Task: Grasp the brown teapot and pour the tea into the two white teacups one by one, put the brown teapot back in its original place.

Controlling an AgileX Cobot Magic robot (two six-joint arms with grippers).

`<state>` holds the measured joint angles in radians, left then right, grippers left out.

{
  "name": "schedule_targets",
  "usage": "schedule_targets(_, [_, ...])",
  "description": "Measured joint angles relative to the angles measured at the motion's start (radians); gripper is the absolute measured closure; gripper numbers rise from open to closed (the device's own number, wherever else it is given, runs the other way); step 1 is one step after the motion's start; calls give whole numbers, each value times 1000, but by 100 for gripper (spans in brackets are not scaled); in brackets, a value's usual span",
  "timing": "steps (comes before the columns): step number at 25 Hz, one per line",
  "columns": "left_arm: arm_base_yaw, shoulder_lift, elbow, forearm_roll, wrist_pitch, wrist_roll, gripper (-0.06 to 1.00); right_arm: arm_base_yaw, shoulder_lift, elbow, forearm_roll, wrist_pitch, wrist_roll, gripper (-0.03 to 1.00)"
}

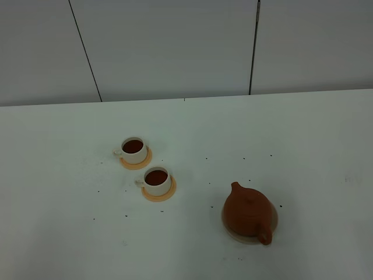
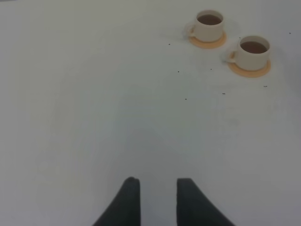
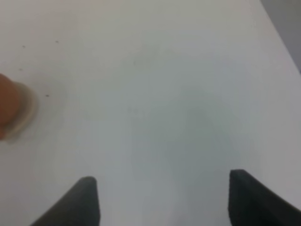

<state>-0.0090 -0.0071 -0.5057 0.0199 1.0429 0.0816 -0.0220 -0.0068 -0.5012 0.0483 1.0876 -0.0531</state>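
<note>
The brown teapot stands upright on its beige coaster, the original place, at the right front of the table, spout pointing away. The two white teacups sit on orange saucers left of centre, both holding dark tea. In the left wrist view the cups lie far ahead of my left gripper, whose fingers stand a little apart with nothing between them. My right gripper is wide open over bare table, the teapot and coaster off to one side. Neither arm shows in the exterior view.
Small dark specks are scattered on the white table around the cups and teapot. A grey panelled wall rises behind the table's far edge. The table's edge shows in the right wrist view.
</note>
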Motion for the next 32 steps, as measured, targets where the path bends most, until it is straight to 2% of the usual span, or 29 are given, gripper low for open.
schedule_targets(14, [0,0,0,0,0,0,69,0,0,0,209,-2,2,40])
schedule_targets(32, [0,0,0,0,0,0,69,0,0,0,217,-4,1,40])
